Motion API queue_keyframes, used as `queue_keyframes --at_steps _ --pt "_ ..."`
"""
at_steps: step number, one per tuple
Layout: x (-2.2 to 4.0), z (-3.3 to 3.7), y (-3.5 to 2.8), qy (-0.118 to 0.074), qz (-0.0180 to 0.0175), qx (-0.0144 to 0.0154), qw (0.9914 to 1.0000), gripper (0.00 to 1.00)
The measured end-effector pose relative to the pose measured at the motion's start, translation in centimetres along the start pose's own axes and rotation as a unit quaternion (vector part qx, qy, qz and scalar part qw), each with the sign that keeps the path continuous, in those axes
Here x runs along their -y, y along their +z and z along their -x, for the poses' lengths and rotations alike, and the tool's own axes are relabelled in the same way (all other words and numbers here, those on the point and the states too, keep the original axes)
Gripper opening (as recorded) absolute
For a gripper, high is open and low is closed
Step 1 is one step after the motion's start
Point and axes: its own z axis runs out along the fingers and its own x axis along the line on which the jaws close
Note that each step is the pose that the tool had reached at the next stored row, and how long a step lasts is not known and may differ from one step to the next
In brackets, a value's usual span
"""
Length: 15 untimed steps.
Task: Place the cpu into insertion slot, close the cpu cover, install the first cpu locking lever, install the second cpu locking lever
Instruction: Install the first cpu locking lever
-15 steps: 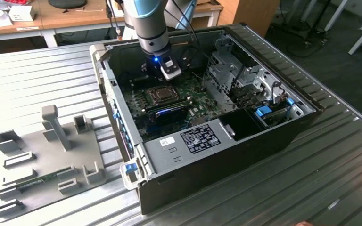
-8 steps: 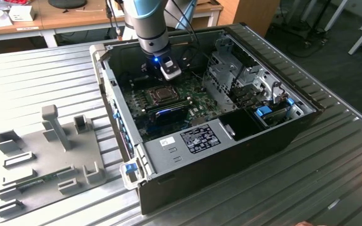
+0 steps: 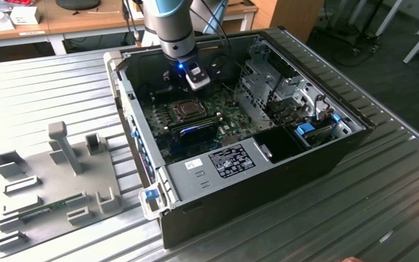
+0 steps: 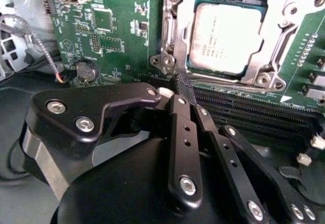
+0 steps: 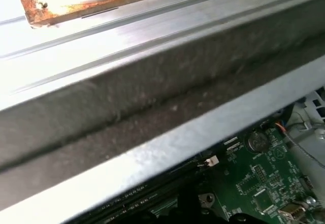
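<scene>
Hovering my claw (image 4: pixel 184 82), pressed together, beside the slot (image 4: pixel 172 31), where the chip (image 4: pixel 226 38) is lying under its cover (image 4: pixel 264 66).

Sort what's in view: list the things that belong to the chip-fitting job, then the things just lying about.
For the job:
- chip, seated in the socket
- socket on the green board
- metal cover frame, lying around the chip
- hand, fingers together, beside the socket

Lying about:
- grey fixture tray on the table
- memory slots
- coin battery
- computer case
</scene>
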Motion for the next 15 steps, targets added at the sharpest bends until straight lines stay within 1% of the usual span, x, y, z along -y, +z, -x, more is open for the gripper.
queue_keyframes --at_steps 4,10,11,12,13,15 --pt "-0.17 0.14 -0.64 0.000 -0.0002 -0.0003 1.00000 0.11" --pt "-0.18 0.15 -0.68 0.000 -0.0001 -0.0004 1.00000 0.11" --pt "-0.18 0.16 -0.67 0.000 -0.0007 -0.0015 1.00000 0.11" --pt "-0.19 0.18 -0.67 0.001 -0.0029 -0.0054 0.99998 0.11" --pt "-0.20 0.20 -0.65 0.001 -0.0058 -0.0109 0.99992 0.11" --pt "-0.22 0.26 -0.60 0.003 -0.0129 -0.0243 0.99962 0.11"
